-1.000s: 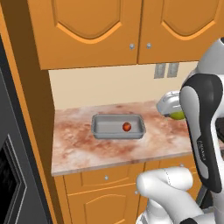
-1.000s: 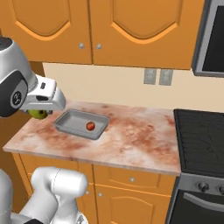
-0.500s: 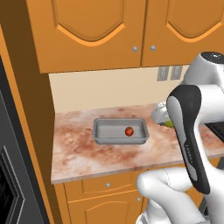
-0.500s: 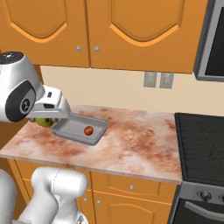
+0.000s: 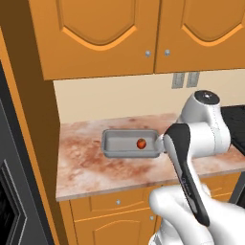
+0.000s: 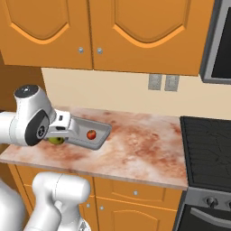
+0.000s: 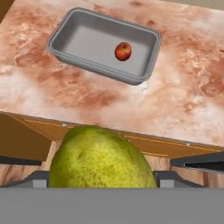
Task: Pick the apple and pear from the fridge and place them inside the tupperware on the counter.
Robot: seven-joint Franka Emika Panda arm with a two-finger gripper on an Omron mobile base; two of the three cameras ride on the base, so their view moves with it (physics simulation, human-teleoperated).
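- counter [image 7: 183, 96]: reddish-beige marbled stone, smooth, low sheen
- tupperware [image 7: 65, 52]: grey, smooth, plastic-like, slight gloss on its rim
- apple [image 7: 123, 51]: red, glossy skin
- pear [image 7: 103, 159]: yellow-green, speckled, matt skin
- cabinets [image 5: 143, 36]: orange wood, smooth, small silver metal knobs

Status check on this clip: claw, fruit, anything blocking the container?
Claw shut on pear, short of the counter edge. Apple already in the tupperware. Nothing in the way.
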